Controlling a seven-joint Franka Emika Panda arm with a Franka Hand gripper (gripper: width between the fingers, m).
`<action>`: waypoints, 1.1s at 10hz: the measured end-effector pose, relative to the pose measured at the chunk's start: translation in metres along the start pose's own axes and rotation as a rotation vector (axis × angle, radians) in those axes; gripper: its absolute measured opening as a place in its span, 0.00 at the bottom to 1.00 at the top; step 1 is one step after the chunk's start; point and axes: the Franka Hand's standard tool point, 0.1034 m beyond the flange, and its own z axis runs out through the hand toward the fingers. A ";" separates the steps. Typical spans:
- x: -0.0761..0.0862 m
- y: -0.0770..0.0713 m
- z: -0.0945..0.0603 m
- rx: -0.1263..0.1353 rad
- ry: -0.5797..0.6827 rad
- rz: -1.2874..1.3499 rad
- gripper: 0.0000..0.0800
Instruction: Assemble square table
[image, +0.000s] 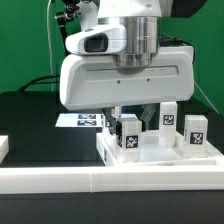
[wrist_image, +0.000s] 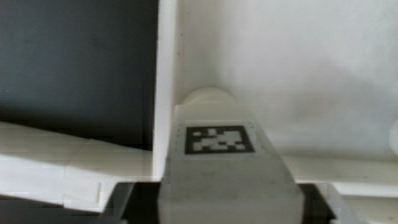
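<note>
The white square table slab (image: 160, 158) lies on the black table at the exterior view's right. My gripper (image: 128, 118) hangs over the slab's left near corner, shut on a white leg block (image: 129, 135) with a black-and-white tag. In the wrist view the leg (wrist_image: 217, 139) runs out from between my dark fingers (wrist_image: 134, 198), its rounded tip over the slab (wrist_image: 320, 80) near the slab's edge. I cannot tell whether the leg touches the slab. Three more tagged legs (image: 168, 115) (image: 196, 130) stand upright on the slab.
The marker board (image: 80, 120) lies flat behind and left of the slab. A long white rail (image: 100, 184) runs along the table's front and also shows in the wrist view (wrist_image: 54, 150). A small white block (image: 3, 148) sits at the left edge.
</note>
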 end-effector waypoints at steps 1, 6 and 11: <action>0.000 0.000 0.000 0.005 0.006 0.125 0.36; 0.001 -0.001 0.000 0.009 0.016 0.633 0.36; 0.002 -0.001 0.000 0.023 0.029 1.120 0.36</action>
